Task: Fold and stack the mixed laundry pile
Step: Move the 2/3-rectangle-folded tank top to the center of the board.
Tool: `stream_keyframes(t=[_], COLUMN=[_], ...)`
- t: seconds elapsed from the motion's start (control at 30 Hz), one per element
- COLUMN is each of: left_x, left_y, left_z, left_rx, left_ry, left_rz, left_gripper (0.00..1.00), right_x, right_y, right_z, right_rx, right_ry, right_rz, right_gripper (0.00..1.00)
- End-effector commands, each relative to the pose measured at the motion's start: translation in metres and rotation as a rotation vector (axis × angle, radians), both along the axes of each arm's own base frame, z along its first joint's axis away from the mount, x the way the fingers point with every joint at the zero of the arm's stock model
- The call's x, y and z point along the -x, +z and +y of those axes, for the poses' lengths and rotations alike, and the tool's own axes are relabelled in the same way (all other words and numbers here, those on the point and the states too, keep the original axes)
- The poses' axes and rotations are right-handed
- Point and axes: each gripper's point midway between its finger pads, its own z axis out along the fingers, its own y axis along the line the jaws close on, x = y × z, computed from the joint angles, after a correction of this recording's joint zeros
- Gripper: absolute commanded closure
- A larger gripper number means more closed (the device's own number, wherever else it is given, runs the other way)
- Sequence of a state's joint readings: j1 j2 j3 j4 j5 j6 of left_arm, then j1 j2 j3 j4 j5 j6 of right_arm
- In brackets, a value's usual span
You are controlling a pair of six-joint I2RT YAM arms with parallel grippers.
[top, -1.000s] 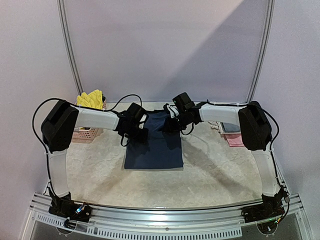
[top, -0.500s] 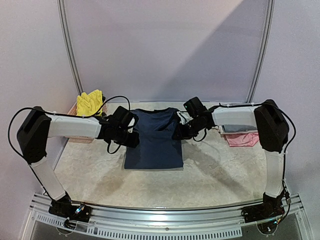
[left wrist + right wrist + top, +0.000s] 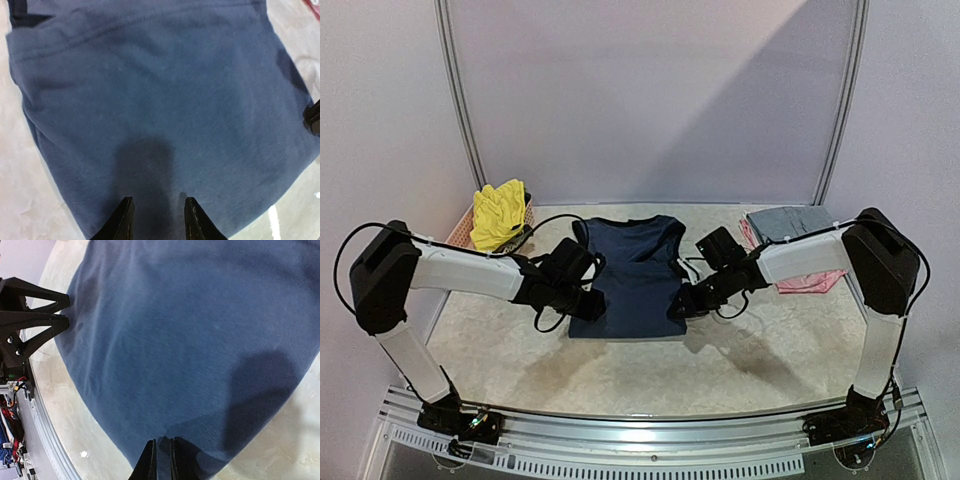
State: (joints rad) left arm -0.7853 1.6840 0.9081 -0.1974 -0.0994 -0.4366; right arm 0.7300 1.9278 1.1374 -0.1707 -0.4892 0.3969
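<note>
Now, your left hand [image 3: 157, 220] stands with its fingers parted, low over the navy blue top [image 3: 632, 270] at the garment's 8 o'clock corner. Cloth and shadow show between the tips, which grip nothing. Your right hand [image 3: 161, 460] sits at the 4 o'clock corner with its fingers drawn almost together. The cloth edge puckers at the tips, so it looks like a pinch on the fabric, though the wrist view is too tight to be sure.

The top lies at the middle of the worktop [image 3: 740, 360], its lower part folded up, neckline toward 12 o'clock. At 10 o'clock a yellow garment [image 3: 498, 215] is heaped on the pink basket [image 3: 463, 228]. At 2 o'clock, folded grey trousers [image 3: 790, 220] rest on a pink piece [image 3: 810, 283].
</note>
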Motion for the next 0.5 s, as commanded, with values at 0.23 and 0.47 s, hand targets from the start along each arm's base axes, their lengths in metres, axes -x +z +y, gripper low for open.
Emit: stream_keyframes(t=[0.23,0.47], left_x=[0.045,0.095], left_y=[-0.045,-0.066], left_z=[-0.002,0.022], left_rx=[-0.027,-0.094], left_ry=[-0.014,-0.016], left_rz=[0.067,0.084], left_gripper=[0.66,0.67], right_x=[0.025,0.062], right_y=[-0.052,-0.065], right_z=[-0.014,-0.028], right_rx=[0.020,0.053], right_ry=[-0.039,-0.060], right_rz=[0.095,0.108], right_gripper=[0.91,0.92])
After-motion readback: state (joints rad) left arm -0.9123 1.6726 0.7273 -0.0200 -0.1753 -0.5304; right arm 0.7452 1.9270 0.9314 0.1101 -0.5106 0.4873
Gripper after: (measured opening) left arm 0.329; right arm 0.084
